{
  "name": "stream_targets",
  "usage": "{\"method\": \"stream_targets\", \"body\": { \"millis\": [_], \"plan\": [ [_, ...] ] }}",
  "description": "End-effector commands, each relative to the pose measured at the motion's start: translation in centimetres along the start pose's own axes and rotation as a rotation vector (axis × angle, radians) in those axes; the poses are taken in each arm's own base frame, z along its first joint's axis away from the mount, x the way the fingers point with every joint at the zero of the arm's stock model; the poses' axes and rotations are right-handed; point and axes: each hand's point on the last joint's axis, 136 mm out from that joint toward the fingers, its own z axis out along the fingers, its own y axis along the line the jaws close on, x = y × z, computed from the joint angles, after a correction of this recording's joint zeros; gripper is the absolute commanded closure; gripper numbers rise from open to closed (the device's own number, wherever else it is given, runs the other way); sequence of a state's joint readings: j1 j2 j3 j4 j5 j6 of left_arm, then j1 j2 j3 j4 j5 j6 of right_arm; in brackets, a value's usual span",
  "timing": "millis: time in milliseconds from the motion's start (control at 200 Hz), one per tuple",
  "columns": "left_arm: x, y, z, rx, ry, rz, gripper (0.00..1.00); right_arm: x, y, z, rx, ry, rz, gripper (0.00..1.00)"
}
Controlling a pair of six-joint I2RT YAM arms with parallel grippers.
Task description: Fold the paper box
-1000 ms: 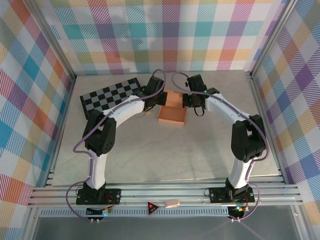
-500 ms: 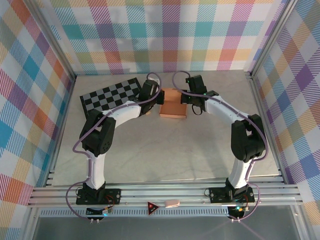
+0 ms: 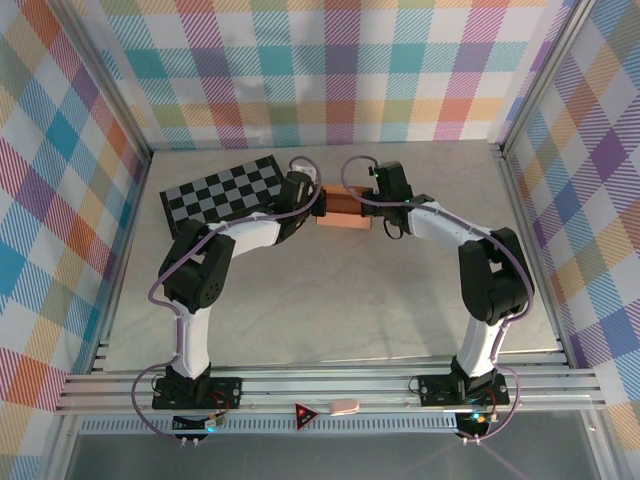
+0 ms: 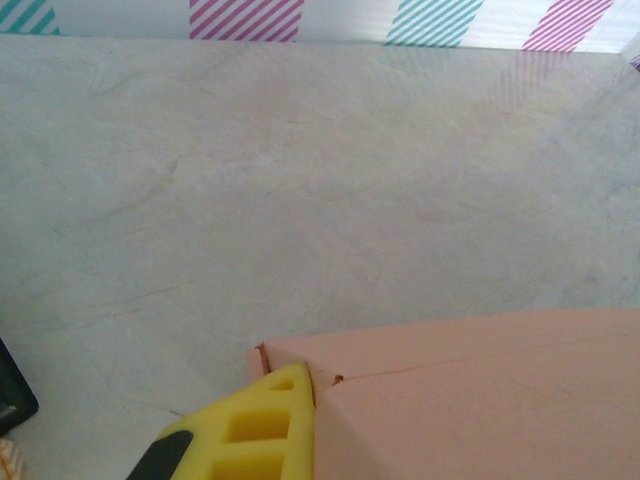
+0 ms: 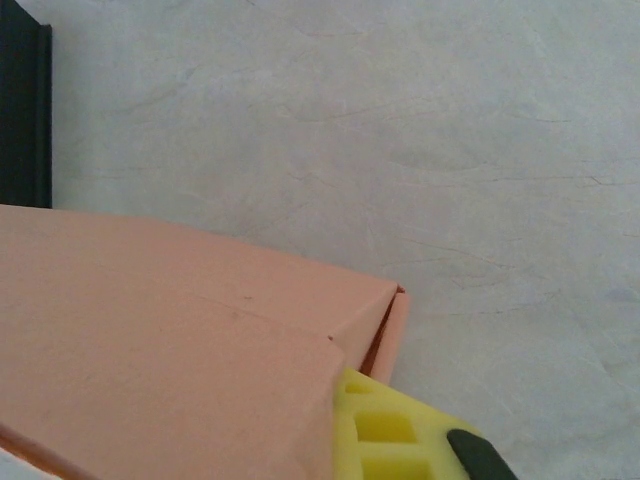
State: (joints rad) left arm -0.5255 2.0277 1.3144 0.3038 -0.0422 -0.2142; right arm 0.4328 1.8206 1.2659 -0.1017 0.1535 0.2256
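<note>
The left jaws are pressed together, pinching the left end of the paper box [image 3: 340, 212]. In the left wrist view, the left yellow finger [image 4: 250, 435], foam-like with square cut-outs, lies against a folded corner of the box [image 4: 480, 400]. The right jaws pinch the opposite end in the same way, and the right yellow finger [image 5: 385, 440] touches the box [image 5: 150, 340] beside an overlapping flap. The box is thin, smooth salmon-orange card with sharp creases. Its inside is hidden. It sits between the two arms at the far middle of the pale, marble-patterned surface [image 3: 330, 300], just right of a black-and-grey checkered board [image 3: 225, 188]. Pastel plaid walls [image 3: 320, 70] enclose the space.
</note>
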Motion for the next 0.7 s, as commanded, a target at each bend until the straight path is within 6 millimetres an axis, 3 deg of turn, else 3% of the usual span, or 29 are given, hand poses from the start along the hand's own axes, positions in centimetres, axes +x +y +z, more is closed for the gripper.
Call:
{"method": "stream_targets", "body": {
  "millis": [0,235,410,595,695],
  "plan": [
    [-1.1,-2.3,-0.9,0.116,-0.054,-0.037,1.00,0.4,1.7,-0.1,-0.067,-0.012,-0.044,1.00],
    [0.9,-1.8,-0.6,0.081,-0.019,-0.018,1.00,1.2,1.1,-0.1,-0.032,0.023,-0.038,1.00],
    [2.0,-1.8,-0.3,0.029,0.029,0.049,1.00,0.7,0.6,-2.0,0.001,0.037,0.035,0.81],
    [3.1,-1.1,-0.2,-0.006,0.048,0.061,1.00,1.0,1.8,-4.1,-0.067,0.074,0.146,0.55],
    [3.3,-1.1,-0.1,-0.012,0.055,0.066,1.00,1.8,2.5,-5.3,-0.113,0.098,0.256,0.49]
  ]
}}
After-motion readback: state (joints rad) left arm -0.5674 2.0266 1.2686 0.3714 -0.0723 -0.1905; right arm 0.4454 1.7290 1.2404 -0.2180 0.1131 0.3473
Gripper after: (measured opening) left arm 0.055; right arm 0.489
